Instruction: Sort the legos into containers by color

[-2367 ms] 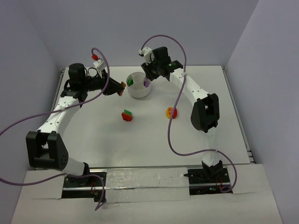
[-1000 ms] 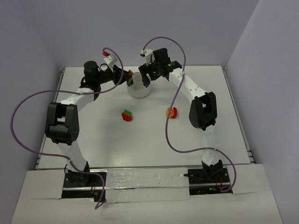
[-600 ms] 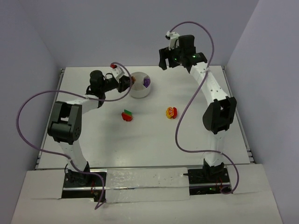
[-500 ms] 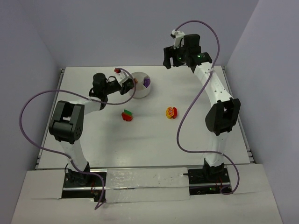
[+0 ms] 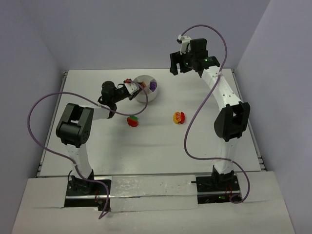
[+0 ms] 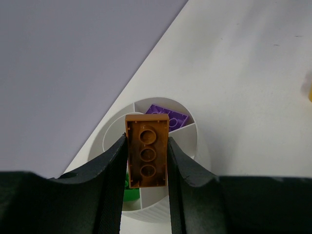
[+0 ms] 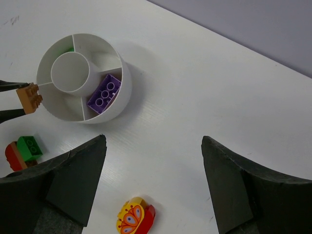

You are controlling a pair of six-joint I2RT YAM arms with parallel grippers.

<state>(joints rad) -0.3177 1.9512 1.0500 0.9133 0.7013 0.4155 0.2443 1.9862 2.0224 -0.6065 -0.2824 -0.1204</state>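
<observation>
Lego point(image 6: 147, 152) in left tool point(image 6: 147, 142), white table point(image 5: 195, 146), lilac walls point(image 5: 122, 29)

Left tool point(image 6: 147, 142) now at bowl point(image 7: 125, 84) rim

The surface point(image 5: 204, 141) is a plain, matte white tabletop closed in by pale lilac walls point(image 5: 146, 34) at the back and sides. A small round white bowl point(image 5: 148, 97) stands on it toward the far middle. Nearer the arms, apart from the bowl, a red brick point(image 7: 13, 155) lies with a green brick point(image 7: 30, 146) touching it. To their right, well apart from both, lies a yellow-and-red piece point(image 5: 179, 117).
</observation>
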